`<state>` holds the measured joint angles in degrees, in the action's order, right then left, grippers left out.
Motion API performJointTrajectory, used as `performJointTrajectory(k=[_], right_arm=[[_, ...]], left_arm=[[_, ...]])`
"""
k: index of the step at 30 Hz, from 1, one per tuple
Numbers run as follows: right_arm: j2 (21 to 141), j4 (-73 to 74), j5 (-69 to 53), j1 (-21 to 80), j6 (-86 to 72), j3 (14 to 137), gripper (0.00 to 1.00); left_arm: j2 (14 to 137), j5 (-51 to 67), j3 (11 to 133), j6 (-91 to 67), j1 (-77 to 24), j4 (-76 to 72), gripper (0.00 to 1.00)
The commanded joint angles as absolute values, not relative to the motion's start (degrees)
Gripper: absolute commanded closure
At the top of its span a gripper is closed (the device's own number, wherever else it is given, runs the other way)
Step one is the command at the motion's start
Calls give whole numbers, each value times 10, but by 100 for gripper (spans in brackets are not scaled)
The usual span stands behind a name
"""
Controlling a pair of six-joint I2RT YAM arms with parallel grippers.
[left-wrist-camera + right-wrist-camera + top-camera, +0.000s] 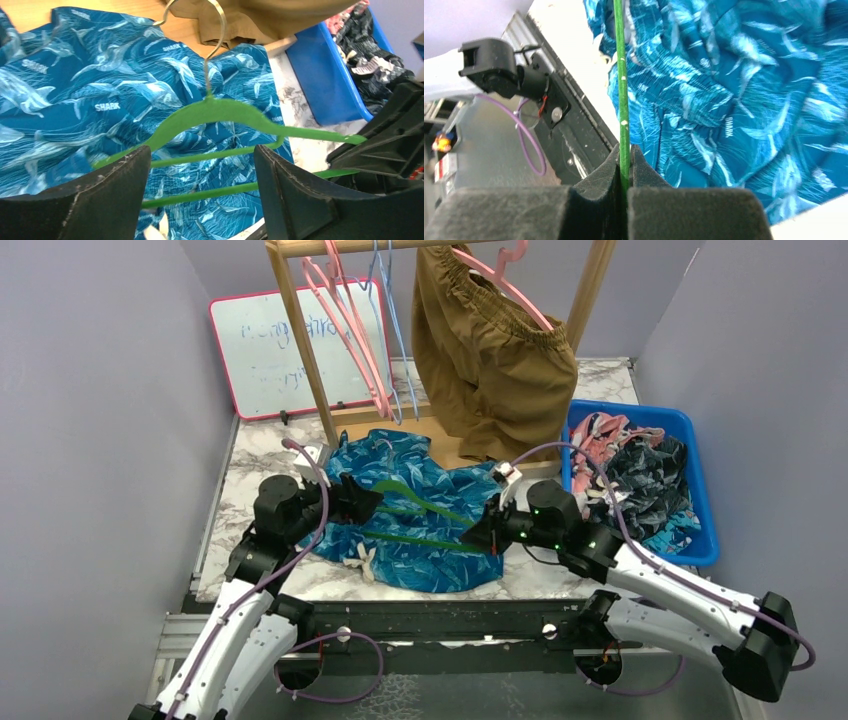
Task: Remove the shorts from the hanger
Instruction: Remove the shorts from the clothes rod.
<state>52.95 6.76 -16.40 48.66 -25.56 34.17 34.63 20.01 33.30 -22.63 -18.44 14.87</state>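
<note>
Blue shark-print shorts [420, 565], spread flat on the marble table [250, 470] between the two arms. Green hanger [430, 540] held up in the air above them, hook toward the rack [300, 340]. Right gripper [624, 155]: fingers clamped together on the hanger's thin bar. Left gripper [201, 160]: fingers apart, either side of the hanger's other end, not gripping. Brown shorts [495, 370] hang on a pink hanger [500, 285] on the rack. Blue bin [706, 520] at right, holding more patterned shorts. Whiteboard [260, 350] rear left.
</note>
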Motion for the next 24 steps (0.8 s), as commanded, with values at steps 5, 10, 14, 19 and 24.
performJointTrajectory(k=[5,10,14,19,24], right_arm=[[449,219,-16,484,-269,435,99],[389,260,-5,484,-267,446,99],[357,282,12,484,-268,460,99],[331,319,37,484,-269,488,99],[306,331,44,484,-275,500,99]], left_arm=[[295,75,345,-225,-184,182,10],[293,56,341,-230,-184,186,7],[304,49,340,-233,-184,191,7],[321,54,340,-238,-184,194,8],[334,64,340,-242,-184,194,11]])
